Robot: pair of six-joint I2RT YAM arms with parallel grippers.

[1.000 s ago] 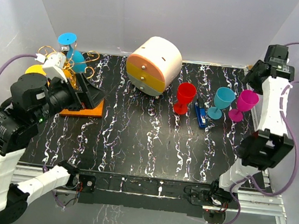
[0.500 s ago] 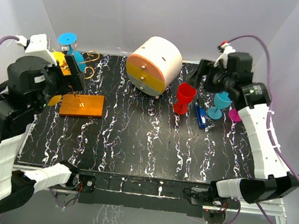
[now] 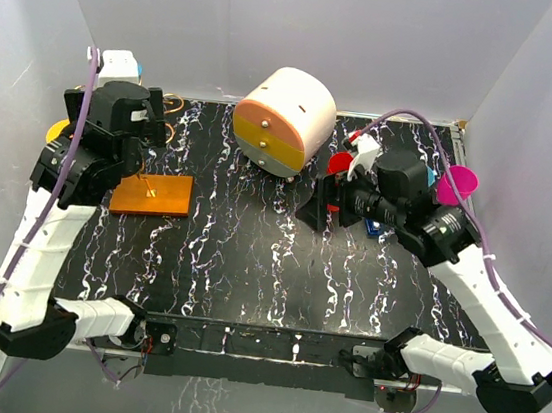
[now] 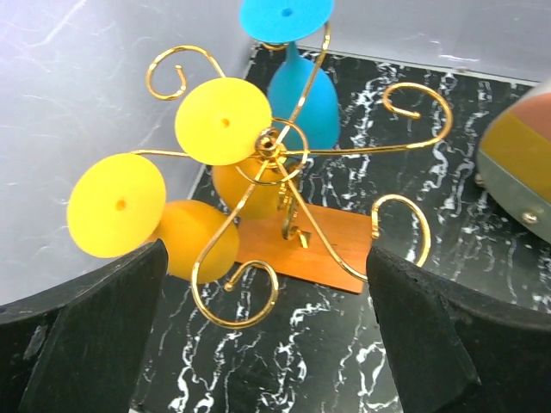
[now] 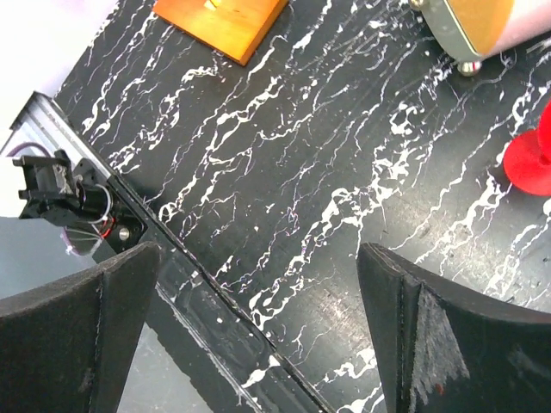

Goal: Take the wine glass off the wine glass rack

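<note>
Up over the rack, the left pincer (image 4: pixel 267 344) hangs with its two black fingers (image 4: pixel 86 335) spread wide and nothing between them; right below it stands the wine glass rack (image 4: pixel 269 144), thin gold wire arms curling out from a middle ring, on its orange base (image 4: pixel 323 249) on the worktop (image 4: pixel 469 224); three glasses hang upside down from it, a blue wine glass (image 4: pixel 301 99) at the far side and two yellow ones close together, the nearer yellow wine glass (image 4: pixel 116 205) by the left finger, the other yellow glass (image 4: pixel 222 120) just beside it; the right pincer (image 5: pixel 258 335) is spread too, holding nothing, over the worktop well away from the rack.

What could go wrong, I think: the curls stick out, so a finger coming down could bump one and tip the whole rack; the yellow glasses sit so near each other that grabbing one could knock the other; a glass pulled straight up would catch its bowl on the wire and drag the rack along, so it likely has to slide out sideways.
</note>
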